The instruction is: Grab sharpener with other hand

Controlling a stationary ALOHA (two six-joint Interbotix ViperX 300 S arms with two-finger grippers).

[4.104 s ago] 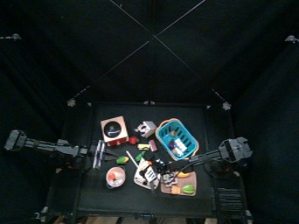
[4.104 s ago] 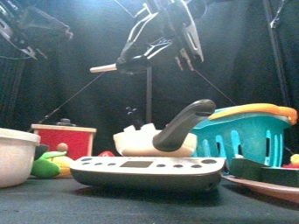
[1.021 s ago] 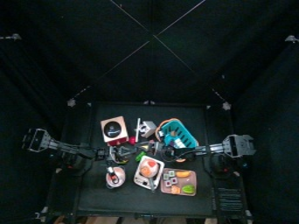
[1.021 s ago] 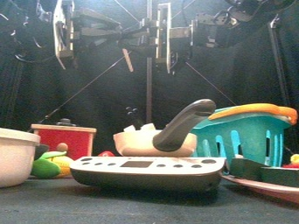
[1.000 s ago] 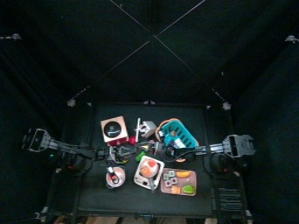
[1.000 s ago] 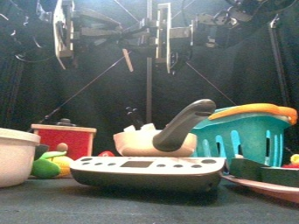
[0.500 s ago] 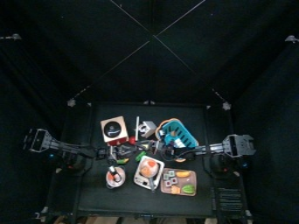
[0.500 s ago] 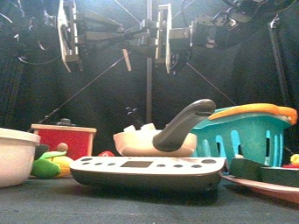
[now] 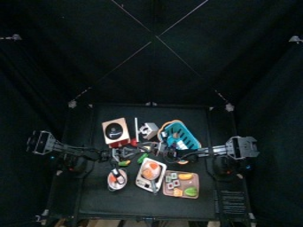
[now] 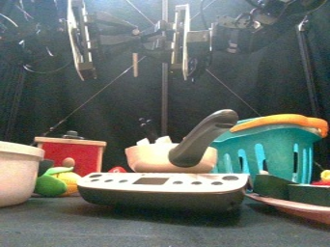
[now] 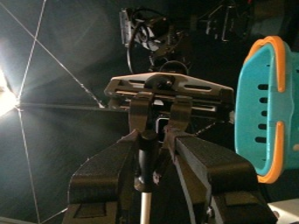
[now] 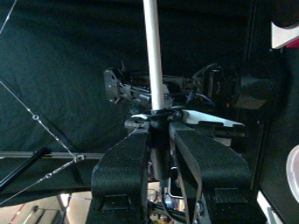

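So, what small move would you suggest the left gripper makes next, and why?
Probably close the left gripper on the sharpener: its jaws stand open on either side of the rod, while the right gripper holds it clamped by the black handle.

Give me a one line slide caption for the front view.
Two claws face each other high above a toy stove, a teal basket and a white bowl.

Black arms (image 9: 71,161), black fingers (image 11: 111,171)

Cluttered desk (image 10: 154,227), front-on

Toy stove sits up front, pan (image 10: 165,154) right on top of it, basket (image 10: 271,145) to the right, box (image 10: 71,152) and a bowl (image 10: 15,172) off left.
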